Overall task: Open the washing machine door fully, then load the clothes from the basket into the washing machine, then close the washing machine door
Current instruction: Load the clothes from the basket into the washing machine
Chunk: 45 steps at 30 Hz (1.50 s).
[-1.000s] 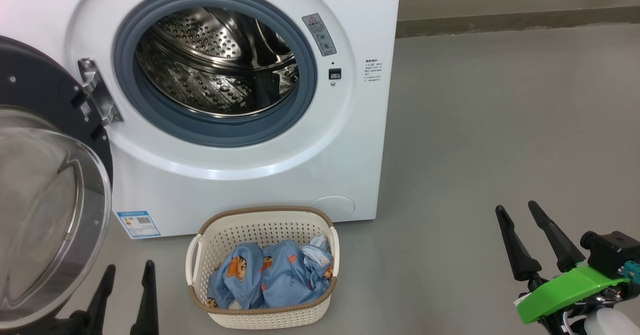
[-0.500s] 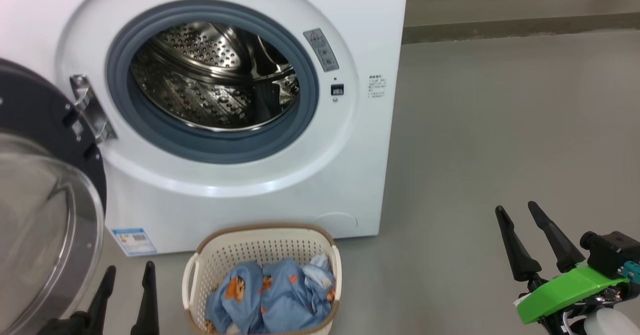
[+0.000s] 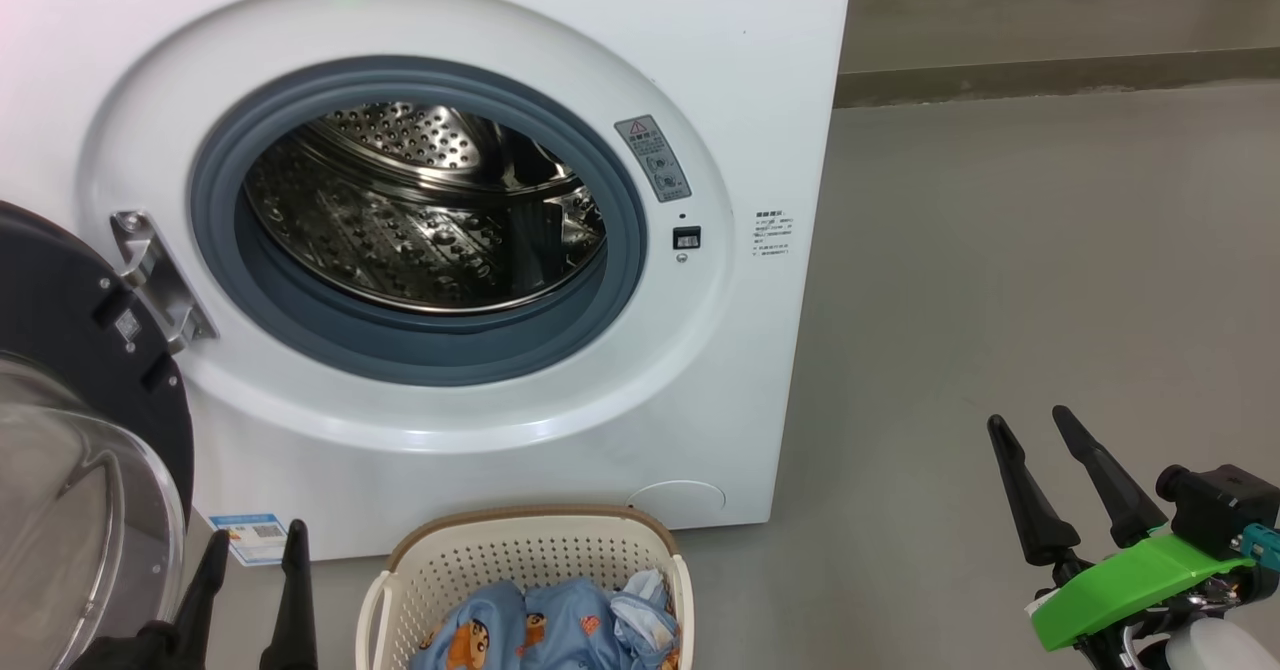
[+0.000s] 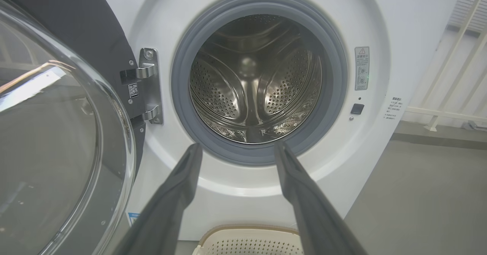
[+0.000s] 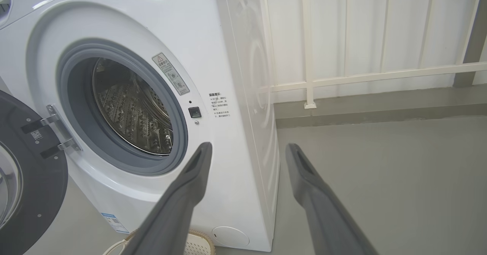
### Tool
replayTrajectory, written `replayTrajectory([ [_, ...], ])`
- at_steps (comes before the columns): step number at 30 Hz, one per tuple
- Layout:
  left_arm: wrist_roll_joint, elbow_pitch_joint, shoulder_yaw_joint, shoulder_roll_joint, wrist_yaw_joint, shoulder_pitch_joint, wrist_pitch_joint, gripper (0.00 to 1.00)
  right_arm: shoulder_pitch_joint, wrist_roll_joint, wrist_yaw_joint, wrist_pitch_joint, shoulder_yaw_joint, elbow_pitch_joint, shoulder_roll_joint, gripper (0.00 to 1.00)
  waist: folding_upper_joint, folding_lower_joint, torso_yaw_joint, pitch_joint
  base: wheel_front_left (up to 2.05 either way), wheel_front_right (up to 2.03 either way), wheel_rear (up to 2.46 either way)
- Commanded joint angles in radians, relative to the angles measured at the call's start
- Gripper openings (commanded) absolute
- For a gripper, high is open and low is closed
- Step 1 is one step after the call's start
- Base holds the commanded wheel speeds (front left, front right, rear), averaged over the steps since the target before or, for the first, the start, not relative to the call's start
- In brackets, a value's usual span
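The left gripper (image 4: pixel 237 145) hung empty, fingers spread, before the washing machine (image 4: pixel 411 38), its steel drum (image 4: pixel 255 80) at twelve o'clock. The washing machine door (image 4: pixel 57 133) stood swung open at nine o'clock on its hinge (image 4: pixel 150 85). The basket (image 4: pixel 247 234) rim showed at six.

- Bright, even, soft light throughout; the grey floor (image 3: pixel 1000 250) carries only faint shadows, and the white washing machine (image 3: pixel 480 20) is nearly washed out at the head view's upper left.
- A pink flare tints the head view's upper left corner.
- The steel drum (image 3: pixel 420 210) glints with many small highlights and is dimmer farther in.
- In the left wrist view the door (image 4: pixel 57 133) glass mirrors a pale streak and hazy shapes.
- In the right wrist view the machine's glossy side reflects the white railing (image 5: pixel 308 38).
- Both wrist views bow straight lines near the edges; the left gripper (image 4: pixel 237 145) and right gripper (image 5: pixel 248 145) look soft close to the lens.
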Motion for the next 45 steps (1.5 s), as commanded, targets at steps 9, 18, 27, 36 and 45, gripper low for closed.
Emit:
replayTrajectory([
  [9,0.016,-0.015,0.047,0.011,0.001,-0.035,-0.014,1.00,-0.017,0.003,0.006,-0.012,0.022,-0.019,-0.026,1.00,0.0000,-0.0002,0.003,-0.003,0.01,-0.01,0.00],
  [18,0.018,-0.013,0.049,0.010,0.004,-0.035,-0.014,1.00,-0.015,0.000,0.006,-0.012,0.019,-0.018,-0.021,1.00,0.0000,-0.0002,0.003,0.001,0.00,0.00,0.00],
  [27,0.020,-0.012,0.052,0.008,0.005,-0.037,-0.014,1.00,-0.019,0.003,0.006,-0.012,0.017,-0.017,-0.021,1.00,0.0000,-0.0002,0.002,0.007,0.00,0.00,0.00],
  [36,0.025,-0.017,0.054,0.006,0.005,-0.035,-0.014,1.00,-0.016,0.004,0.006,-0.012,0.014,-0.017,-0.022,1.00,0.0000,-0.0002,-0.004,0.012,0.00,0.00,0.00],
  [45,0.029,-0.001,0.041,0.001,-0.002,-0.042,-0.014,1.00,-0.007,0.018,0.006,-0.012,0.005,-0.004,-0.023,1.00,0.0000,-0.0002,-0.011,0.034,0.00,0.00,0.00],
])
